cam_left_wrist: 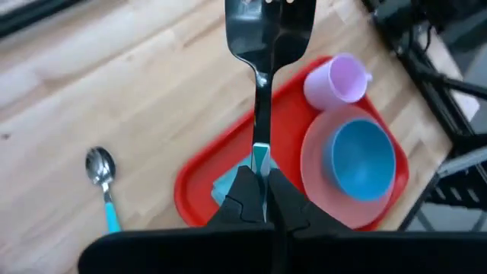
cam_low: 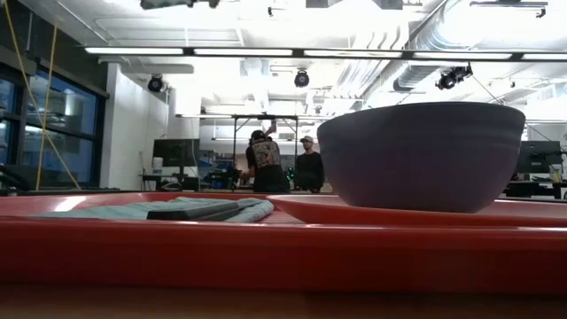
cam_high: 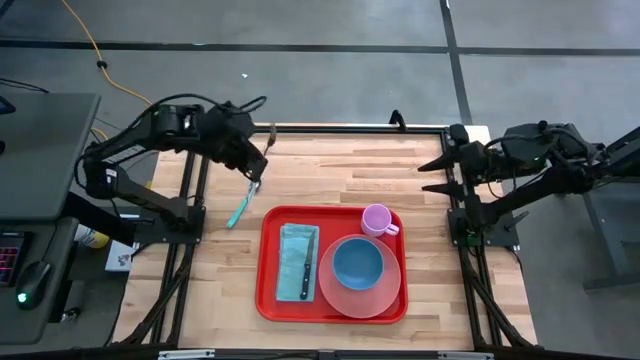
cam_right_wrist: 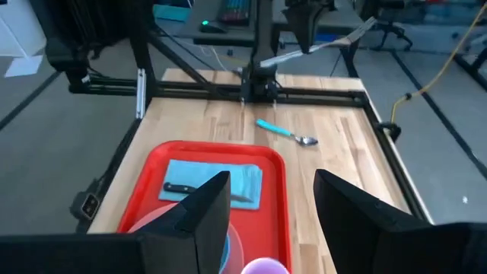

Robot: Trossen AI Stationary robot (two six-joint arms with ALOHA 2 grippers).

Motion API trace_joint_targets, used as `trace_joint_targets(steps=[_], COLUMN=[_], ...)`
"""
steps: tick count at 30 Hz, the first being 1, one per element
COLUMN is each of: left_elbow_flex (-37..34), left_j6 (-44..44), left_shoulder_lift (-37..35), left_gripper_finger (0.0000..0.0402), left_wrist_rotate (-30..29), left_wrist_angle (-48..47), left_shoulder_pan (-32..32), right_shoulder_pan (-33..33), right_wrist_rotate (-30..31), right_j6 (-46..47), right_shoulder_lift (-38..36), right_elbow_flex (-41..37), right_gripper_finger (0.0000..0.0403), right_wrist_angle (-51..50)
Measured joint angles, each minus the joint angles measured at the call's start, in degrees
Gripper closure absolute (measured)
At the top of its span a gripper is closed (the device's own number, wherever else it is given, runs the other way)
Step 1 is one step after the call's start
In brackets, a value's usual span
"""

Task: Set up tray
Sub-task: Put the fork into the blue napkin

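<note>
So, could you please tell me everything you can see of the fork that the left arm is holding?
The fork looks like shiny metal with a teal handle end, its tines hard to make out. The left gripper is shut on that handle, holding it in the air near the table's back-left corner, clear of the red tray. Only the fingers touch it. A teal-handled spoon lies on the wood nearby.

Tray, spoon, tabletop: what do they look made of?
The tray: likely plastic, uniform red with a soft sheen, rounded corners and a moulded rim. The spoon: shiny bowl mirroring light suggests metal; the teal handle looks plastic. The table: wood, pale glued strips with visible grain, butcher-block style. The left gripper holds a fork, glossy like polished metal.
</note>
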Motion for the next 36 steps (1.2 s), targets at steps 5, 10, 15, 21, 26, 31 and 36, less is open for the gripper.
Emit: trace_joint_targets(steps=[5,10,15,21,26,31,36], left_elbow_flex=[0.6,-2.8,-7.6,-10.8,-11.0,-10.9,-11.0], left_j6=[-3.6,-4.4,-7.1,-15.1,-22.1,-29.1,-39.1], left_shoulder_lift=[0.1,1.6,5.2,11.7,17.0,21.7,25.4], left_gripper_finger=[0.0388,0.0388,0.0388,0.0388,0.0388,0.0388,0.0388], left_wrist_rotate=[-4.9,-5.3,-0.4,2.2,2.0,2.1,2.4], left_wrist_angle=[-0.4,-1.1,-1.7,1.6,5.7,8.3,10.7], left_shoulder_pan=[-6.3,-9.2,-12.7,-18.7,-23.3,-27.5,-31.0], right_shoulder_pan=[0.0,0.0,0.0,0.0,0.0,0.0,0.0], right_wrist_rotate=[-0.7,-0.8,1.2,1.2,0.5,-2.4,-3.2], right_j6=[-1.1,-1.5,0.5,2.0,1.9,0.9,-0.2], right_shoulder_lift=[-0.5,-1.8,-3.1,-4.2,-4.6,-4.9,-5.4], right_elbow_flex=[0.0,0.0,0.0,0.0,0.0,0.0,0.0], right_gripper_finger=[0.0233,0.0233,0.0233,0.0233,0.0233,0.0233,0.0233], right_wrist_angle=[3.4,6.3,7.3,7.1,6.3,5.0,4.4])
